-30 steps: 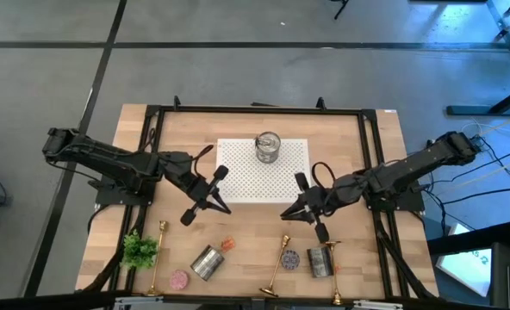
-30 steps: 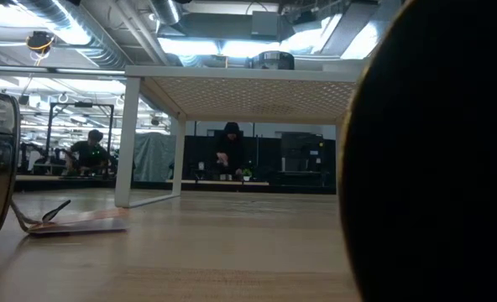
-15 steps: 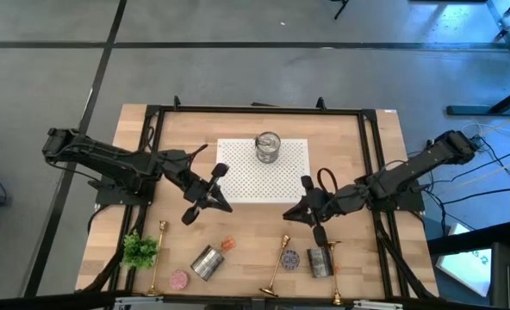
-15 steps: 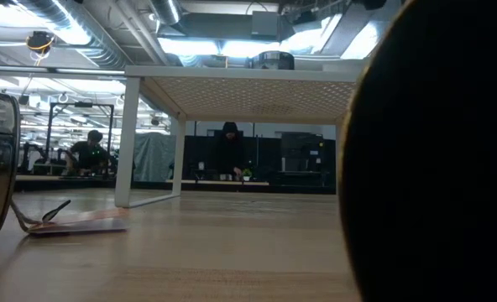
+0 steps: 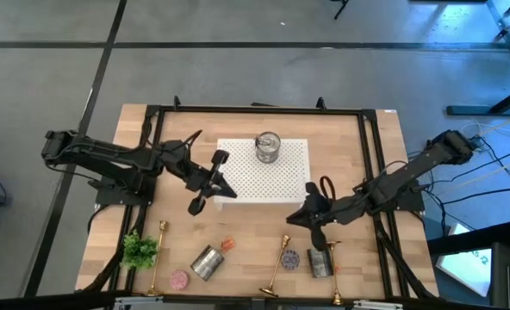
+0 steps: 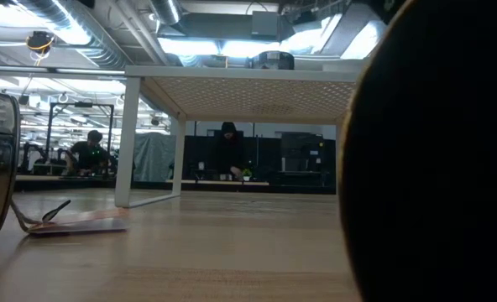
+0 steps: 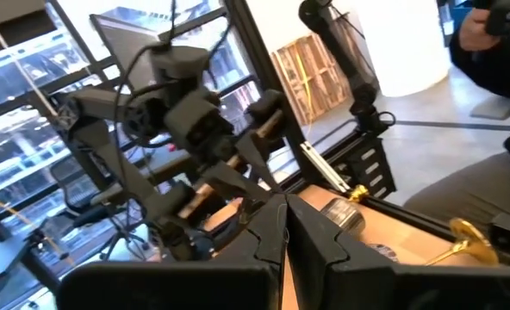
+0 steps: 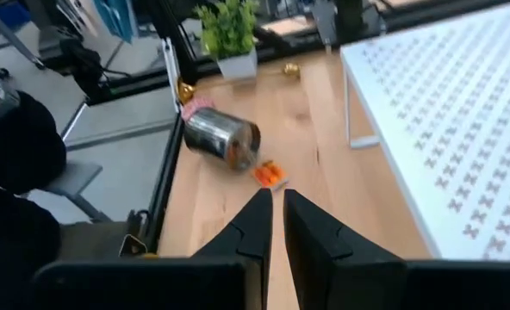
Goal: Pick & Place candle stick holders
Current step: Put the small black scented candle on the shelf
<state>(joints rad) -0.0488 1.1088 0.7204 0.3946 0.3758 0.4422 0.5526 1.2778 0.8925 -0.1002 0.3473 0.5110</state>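
Three gold candle stick holders show near the table's front edge in the high view: one (image 5: 157,258) beside a small green plant, one (image 5: 276,265) in the middle, and one (image 5: 333,269) against a silver tin (image 5: 319,263). My left gripper (image 5: 230,193) hangs shut over the near left corner of the white perforated riser (image 5: 246,176), holding nothing. My right gripper (image 5: 291,220) hangs shut above the bare wood just beyond the middle holder, also with nothing in it. In the left wrist view a holder's flared base (image 7: 472,234) shows past my shut fingers (image 7: 282,226).
A silver tin (image 5: 268,147) stands on the riser; another (image 5: 207,262) lies on its side near the front. A pink candle (image 5: 179,279), a purple candle (image 5: 292,257), a small orange thing (image 5: 227,244) and the plant (image 5: 140,250) crowd the front strip. A person's sleeve (image 8: 14,146) shows beyond the table.
My left gripper has gone a little toward the far edge and up while rolling at the wrist. My right gripper has gone toward the near edge and down, rolling and tipping its fingers lower. Both have stayed shut, and nothing on the table has moved.
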